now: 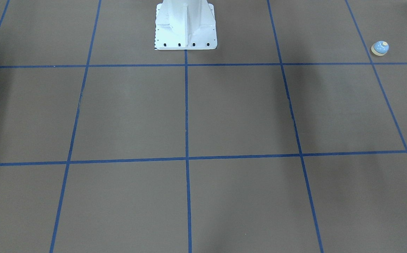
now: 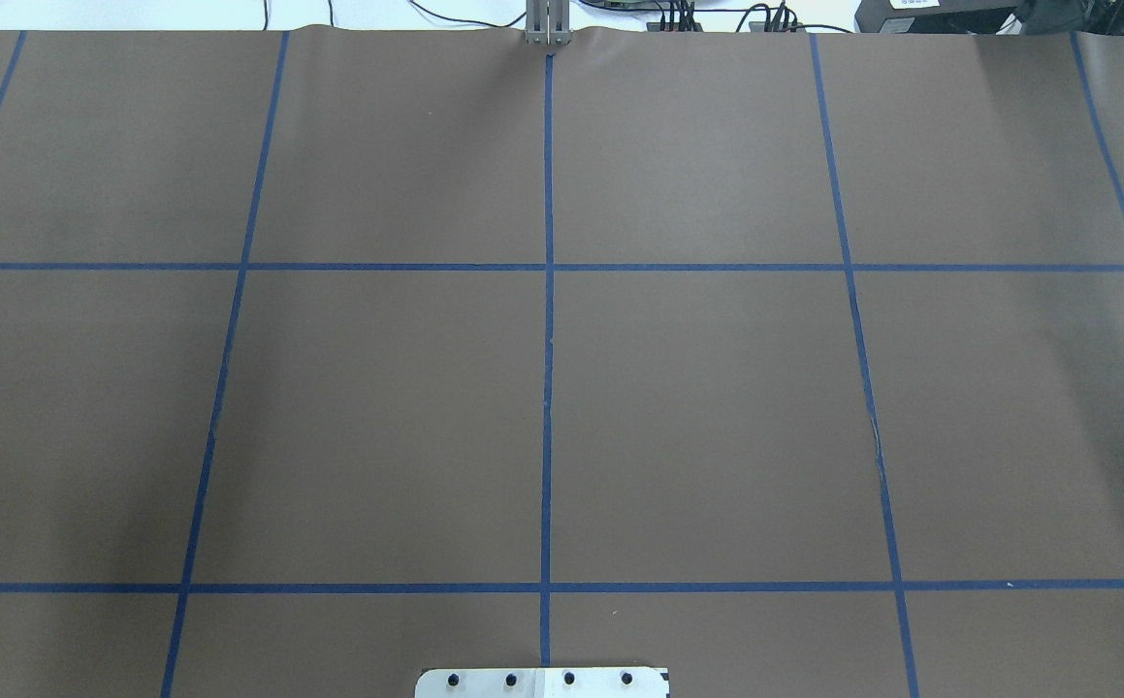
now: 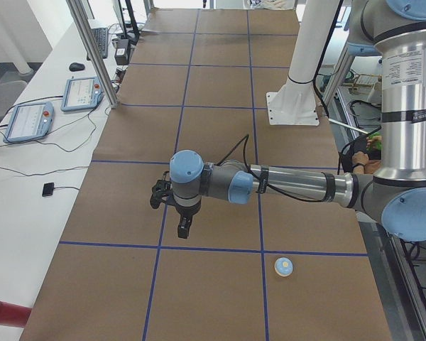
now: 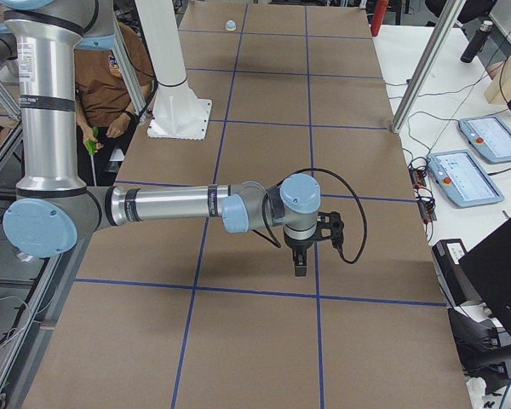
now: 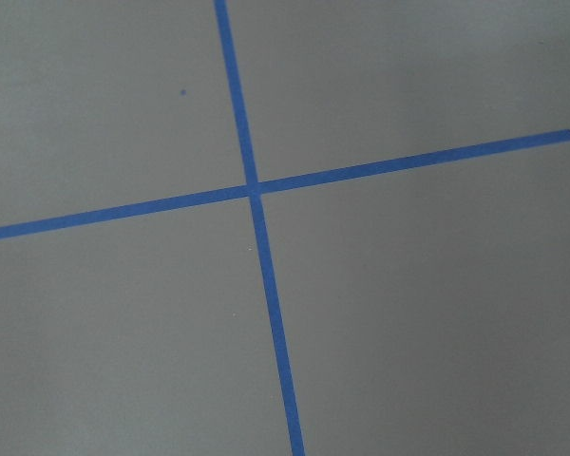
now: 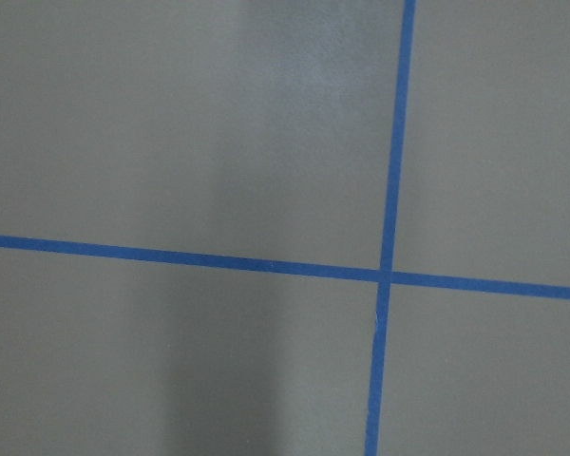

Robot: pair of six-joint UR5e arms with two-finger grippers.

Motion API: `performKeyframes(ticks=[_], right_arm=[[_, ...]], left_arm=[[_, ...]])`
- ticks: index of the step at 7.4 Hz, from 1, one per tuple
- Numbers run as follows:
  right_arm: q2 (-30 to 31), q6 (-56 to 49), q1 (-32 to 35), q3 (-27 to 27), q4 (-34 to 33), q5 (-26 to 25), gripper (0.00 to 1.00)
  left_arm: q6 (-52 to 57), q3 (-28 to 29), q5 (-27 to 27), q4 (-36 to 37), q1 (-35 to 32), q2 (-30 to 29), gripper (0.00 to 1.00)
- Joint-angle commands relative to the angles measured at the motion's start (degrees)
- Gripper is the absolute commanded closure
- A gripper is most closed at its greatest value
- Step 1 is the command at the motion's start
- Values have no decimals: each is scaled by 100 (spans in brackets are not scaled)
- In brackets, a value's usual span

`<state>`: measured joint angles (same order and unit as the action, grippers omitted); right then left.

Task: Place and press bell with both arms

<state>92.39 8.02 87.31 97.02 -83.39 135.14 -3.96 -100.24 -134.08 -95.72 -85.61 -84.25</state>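
Only the side views catch the left gripper (image 3: 184, 229) and the right gripper (image 4: 299, 264). Each hangs pointing down over the mat (image 1: 238, 112), and I cannot tell how far their fingers are parted, but they hold nothing. The bell (image 1: 380, 48) sits upright at the table's left end, just beside a tape line (image 1: 382, 88) and apart from both grippers.

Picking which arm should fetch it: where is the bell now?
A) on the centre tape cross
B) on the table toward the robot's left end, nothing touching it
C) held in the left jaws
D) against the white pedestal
B: the bell sits alone on the table far toward the robot's left, apart from the left gripper.
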Motion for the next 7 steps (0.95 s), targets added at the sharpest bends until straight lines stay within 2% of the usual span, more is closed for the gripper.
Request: performKeyframes(ticks=[1, 7], right_arm=[[104, -11, 32, 19, -124, 4, 0], [104, -767, -232, 10, -380, -294, 0]], left_arm=[[-97, -38, 13, -60, 0, 188, 0], [-123, -188, -4, -166, 9, 233, 0]])
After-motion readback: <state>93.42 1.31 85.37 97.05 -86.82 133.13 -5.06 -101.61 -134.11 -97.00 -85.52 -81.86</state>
